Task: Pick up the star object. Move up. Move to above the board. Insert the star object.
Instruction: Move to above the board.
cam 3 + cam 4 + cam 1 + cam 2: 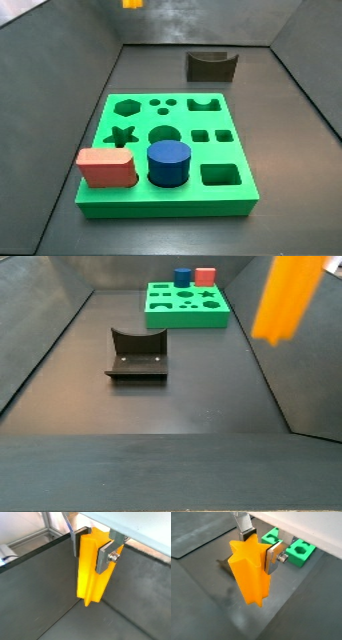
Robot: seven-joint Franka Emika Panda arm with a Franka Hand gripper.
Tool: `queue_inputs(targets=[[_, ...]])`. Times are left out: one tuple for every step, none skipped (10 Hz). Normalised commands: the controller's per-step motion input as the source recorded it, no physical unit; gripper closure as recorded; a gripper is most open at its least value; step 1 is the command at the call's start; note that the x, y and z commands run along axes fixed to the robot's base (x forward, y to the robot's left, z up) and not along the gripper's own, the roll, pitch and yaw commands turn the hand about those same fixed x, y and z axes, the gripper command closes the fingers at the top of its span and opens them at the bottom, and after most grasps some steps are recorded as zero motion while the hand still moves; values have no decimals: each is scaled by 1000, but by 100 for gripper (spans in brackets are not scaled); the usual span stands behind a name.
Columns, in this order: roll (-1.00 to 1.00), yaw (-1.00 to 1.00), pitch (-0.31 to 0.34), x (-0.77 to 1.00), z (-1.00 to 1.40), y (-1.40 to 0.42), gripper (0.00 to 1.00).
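My gripper (88,560) is shut on the star object (91,572), a tall orange-yellow ridged prism hanging upright between the silver fingers (272,559). In both wrist views it is held near its upper end, well off the dark floor. In a side view the star object (287,298) floats high at the right, nearer than the green board (187,308). Another side view shows only its lower tip (131,3) at the top edge, far behind the board (167,205). The board's star-shaped hole (122,137) is open. A corner of the board (299,553) shows behind the gripper.
A red rounded block (107,168) and a blue cylinder (168,163) stand in the board's front holes. The dark fixture (138,356) stands on the floor between the board and the far wall. Dark walls enclose the floor on the sides.
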Motion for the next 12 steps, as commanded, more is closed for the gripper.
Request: queue_inputs(targets=[[-58,-3,117,314,138,-1000,100],[-34,9,79,316,140,-1000,100],[-31,9,60,318,142,-1000,100],[-30,9,54,319,143,-1000,100],[-5,8,66,325,147,-1000,100],[-7,11,71,329,147,-1000,100],[-18,7,83,339,148,-1000,100],[-14,8,95,345,151,-1000,100],[-8,6,106,352,153,-1000,100],[-19,7,105,360,154,-1000,100],[-3,2,114,374,159,-1000,100],[-1,10,113,380,161,-1000,100]])
